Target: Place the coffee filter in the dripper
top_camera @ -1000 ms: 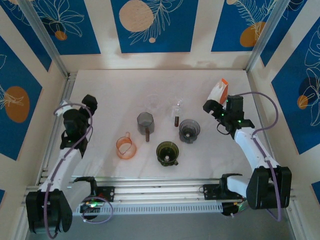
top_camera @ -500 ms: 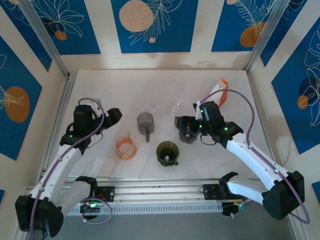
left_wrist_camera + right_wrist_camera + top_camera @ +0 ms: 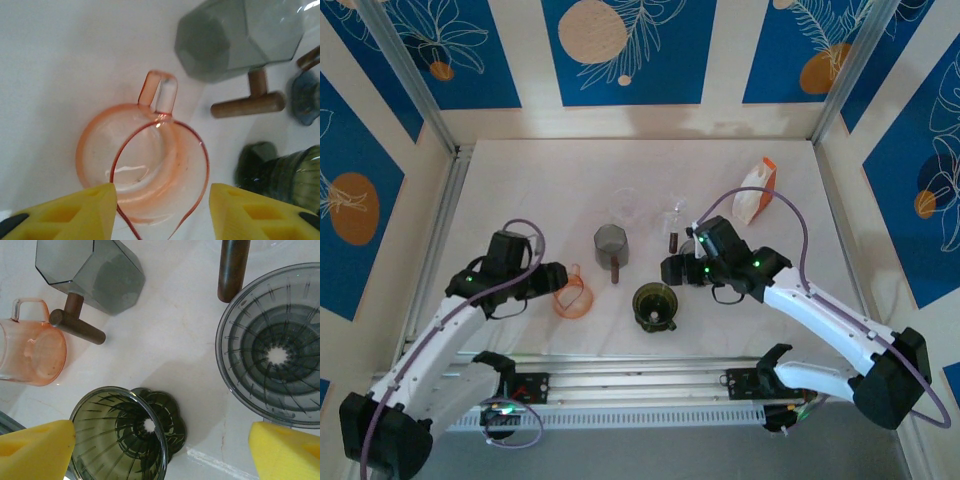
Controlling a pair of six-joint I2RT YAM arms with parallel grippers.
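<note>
Two arms are in over the table [image 3: 540, 180], and the action is on the left. Look at the left gripper [image 3: 558, 277]: it sits right over the orange jug [image 3: 150, 165], with the rim running between its yellow fingers [image 3: 65, 210], one finger at each side. The jug's handle points straight ahead, away from the gripper. The jaws stand partway apart, and from the wrist camera I can't tell whether the pads press the rim or sit just beside it. Ahead and off to one side is the grey faceted cup [image 3: 235, 35], with its wooden handle sticking out.

Over to the right gripper [image 3: 670, 270]: jaws spread wide, gripping nothing. The green dripper [image 3: 120, 435] sits below it, just beside one fingertip, and the grey dripper [image 3: 280, 355] is close by the other, mouth up. The two drippers are apart from each other. A white packet [image 3: 757, 192] with an orange top stands well apart from this gripper, off toward the far wall.
</note>
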